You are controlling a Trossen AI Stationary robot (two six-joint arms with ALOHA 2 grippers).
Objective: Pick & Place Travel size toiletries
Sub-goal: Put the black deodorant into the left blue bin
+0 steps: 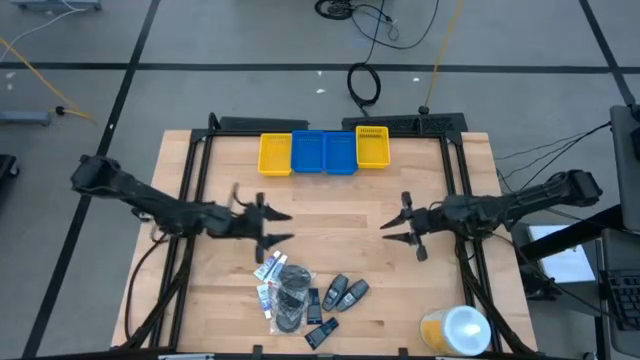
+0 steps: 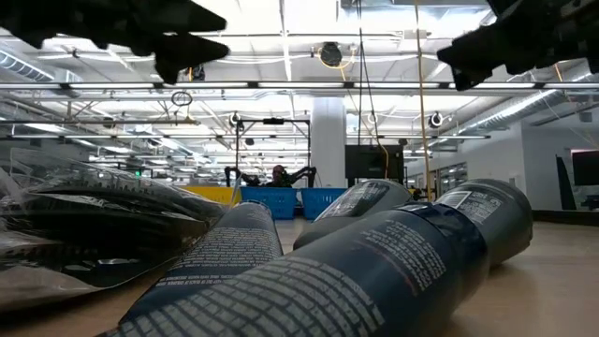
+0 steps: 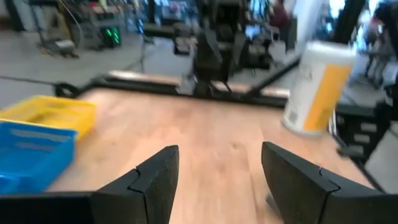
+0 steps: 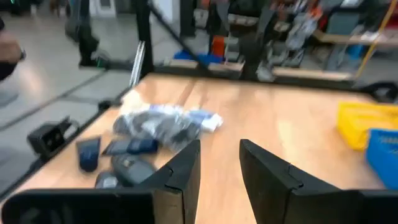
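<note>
You were working in a robotics lab or workshop: grey concrete floor (image 1: pixel 250 40) strewn with cables (image 1: pixel 385 25), exposed ceiling lights (image 2: pixel 281 94) (long open hall), another robot arm rig (image 2: pixel 276 175) behind the wooden table (image 1: pixel 340 215).

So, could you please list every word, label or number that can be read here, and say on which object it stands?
None can be read.
Dark grey mini bottles: printed lines on the labels, too blurred to read.
Large yellow container: faint marks, illegible.
Small black packets: too small to read.
</note>
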